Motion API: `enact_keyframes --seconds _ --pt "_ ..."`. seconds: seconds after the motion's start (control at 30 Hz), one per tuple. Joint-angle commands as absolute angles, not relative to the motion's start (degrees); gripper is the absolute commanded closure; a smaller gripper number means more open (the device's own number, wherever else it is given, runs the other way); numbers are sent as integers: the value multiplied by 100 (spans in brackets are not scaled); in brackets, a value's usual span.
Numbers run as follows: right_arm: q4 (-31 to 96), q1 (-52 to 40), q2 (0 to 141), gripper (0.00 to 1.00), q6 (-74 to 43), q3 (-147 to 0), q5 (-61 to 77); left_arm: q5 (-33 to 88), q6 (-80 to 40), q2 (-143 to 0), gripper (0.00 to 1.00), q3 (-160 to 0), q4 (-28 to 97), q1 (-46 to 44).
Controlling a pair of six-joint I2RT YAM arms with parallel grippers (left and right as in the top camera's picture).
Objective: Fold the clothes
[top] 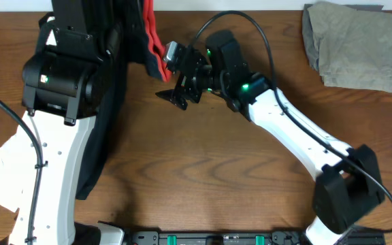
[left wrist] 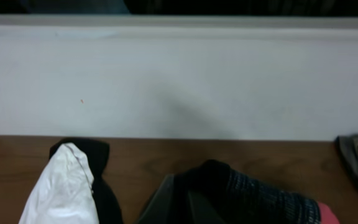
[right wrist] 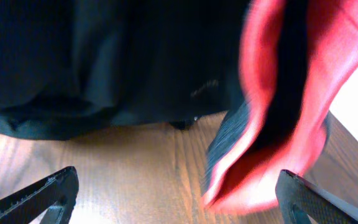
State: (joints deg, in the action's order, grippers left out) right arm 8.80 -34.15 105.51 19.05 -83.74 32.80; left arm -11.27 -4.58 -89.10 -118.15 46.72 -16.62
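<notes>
Black leggings (top: 114, 102) down left of the bench (top: 203, 170) under left arm, red-orange waistband (right wrist: 272, 112) hanging between wide-spread fingers of right end effector (right wrist: 176, 180), not gripped, left end effector (left wrist: 178, 205) grip cannot be told, khaki piece (top: 352, 44) well apart.

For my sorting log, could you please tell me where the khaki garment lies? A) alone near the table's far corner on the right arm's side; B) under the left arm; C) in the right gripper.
A: the khaki garment lies by itself on the table at that corner, nothing touching it.
</notes>
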Motion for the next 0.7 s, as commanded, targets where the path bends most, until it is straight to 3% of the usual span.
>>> enact_keyframes --seconds 0.0,0.23,0.67 --pt "694 -3417 10659 1 1841 -8458 2967 -1063 -607 -8759 94 -11896 4766 -1686" --pt "305 -3371 10807 1 1841 -8458 2840 -502 -676 -8333 94 -11896 4952 -1686" --pt "235 -3109 10809 1 1584 -8460 2910 -513 -740 -7881 94 -11896 5162 -1680"
